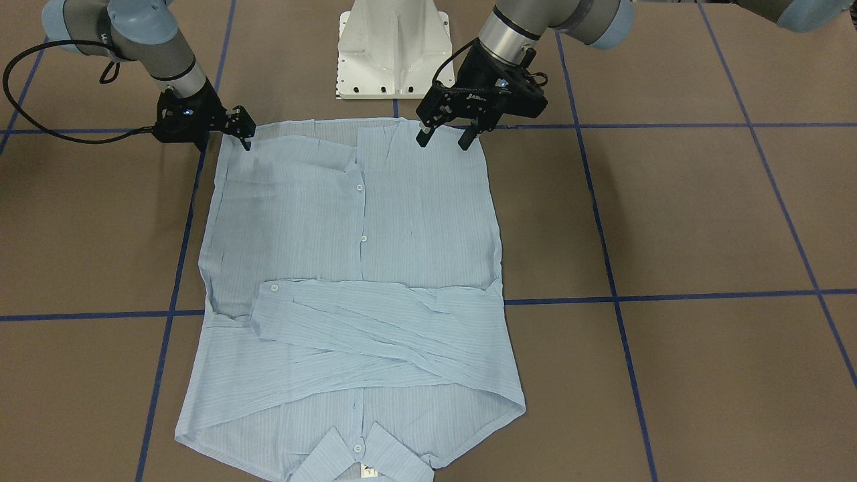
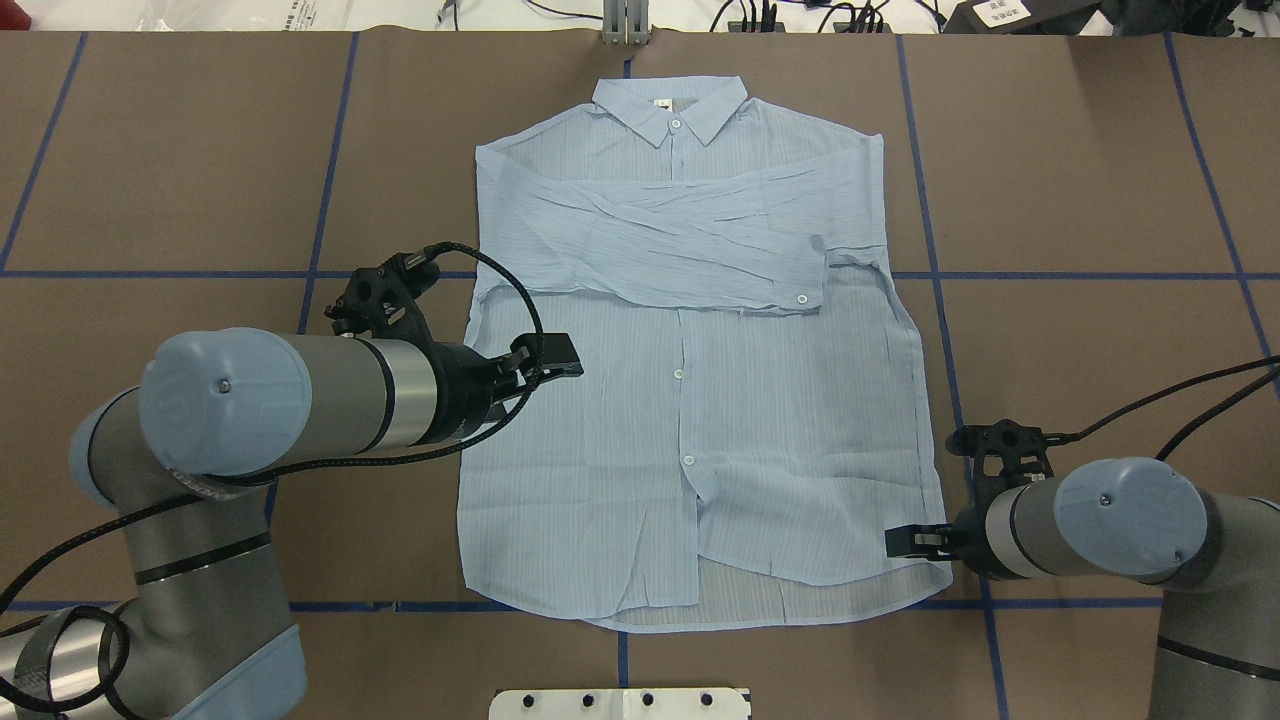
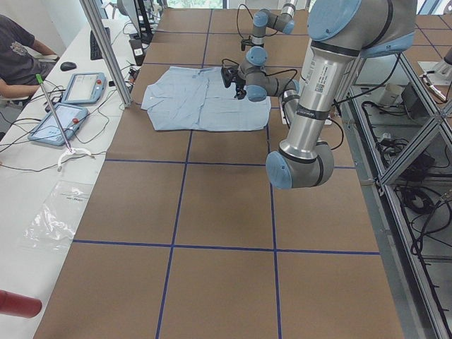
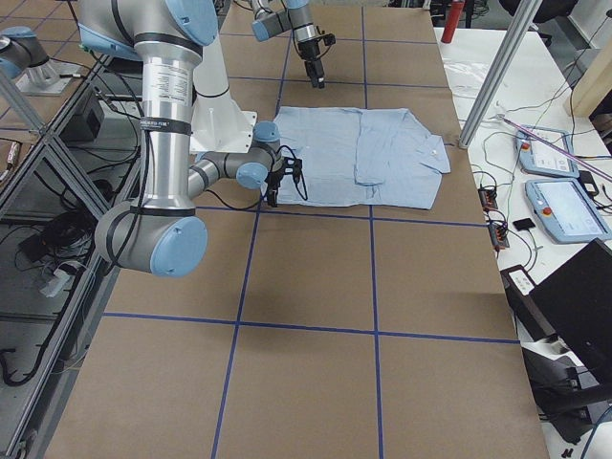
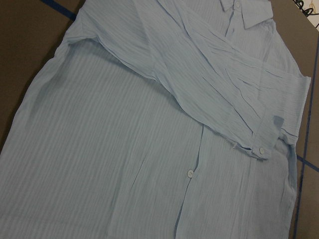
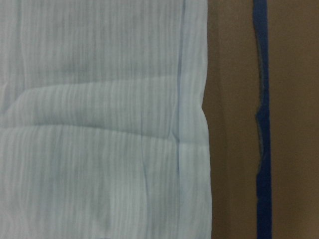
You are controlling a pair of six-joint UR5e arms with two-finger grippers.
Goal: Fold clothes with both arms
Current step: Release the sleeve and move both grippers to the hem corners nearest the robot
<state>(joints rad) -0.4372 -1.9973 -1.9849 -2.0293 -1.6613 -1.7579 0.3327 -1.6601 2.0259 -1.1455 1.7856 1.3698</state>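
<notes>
We see shirt [image 1: 361,234] flat on bench [image 1: 669,221], sleeves [image 1: 375,328] crossed over chest. Left hand [image 1: 445,139] spread wide above the hem [image 1: 315,124], empty. Right hand [image 1: 242,132] at the hem corner; we can't tell its spread.

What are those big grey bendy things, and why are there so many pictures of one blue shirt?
They are two robot arms, a left arm and a right arm. Each ends in a small black pincher with two fingers. The left gripper is open above the shirt and holds nothing. The right gripper is at the shirt's bottom corner; I cannot tell whether it is open or shut. The light-blue shirt lies flat on the brown table, buttons up, sleeves folded across its chest. Six cameras took the pictures: one across the table, one behind the robot, one at each table end, and one on each wrist, looking closely at the cloth.
</notes>
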